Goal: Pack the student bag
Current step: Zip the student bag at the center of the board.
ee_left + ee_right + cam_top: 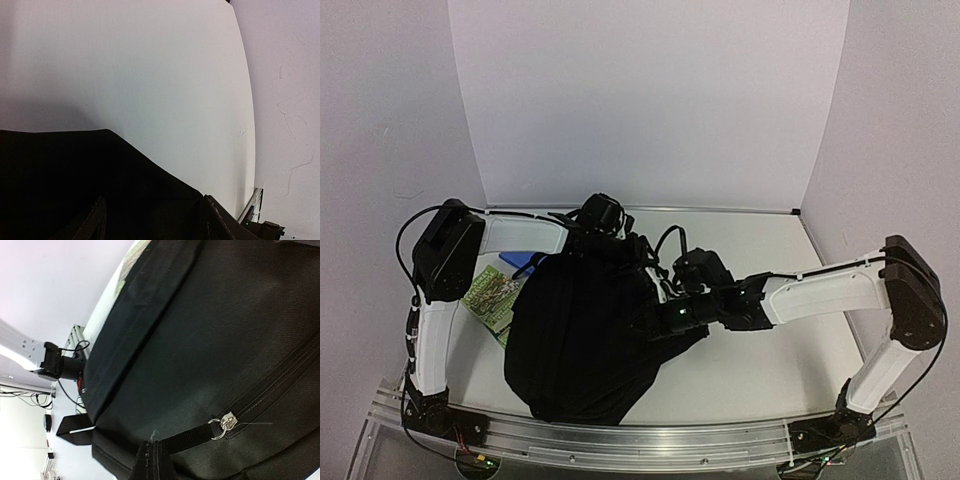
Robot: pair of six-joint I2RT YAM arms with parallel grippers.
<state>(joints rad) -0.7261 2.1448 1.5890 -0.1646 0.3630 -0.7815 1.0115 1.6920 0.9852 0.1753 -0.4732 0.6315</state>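
Note:
The student bag (pixel 585 330), a large black fabric backpack, lies in the middle of the table. My left gripper (pixel 605 225) is at the bag's far end. In the left wrist view its fingers (pixel 97 222) stand apart, and black bag fabric (pixel 75 175) fills the gap from finger to finger. My right gripper (pixel 665 315) is at the bag's right side. In the right wrist view it (pixel 154 460) is shut on the black pull strap (pixel 187 437), which runs taut to the ring of the silver zipper slider (pixel 226 421). The bag's inside is hidden.
A green-covered book (pixel 492 295) and a blue item (pixel 520 260) stick out from under the bag's left side, close to the left arm. An aluminium rail (pixel 640 435) runs along the near table edge. White walls (pixel 650 100) enclose the back and sides.

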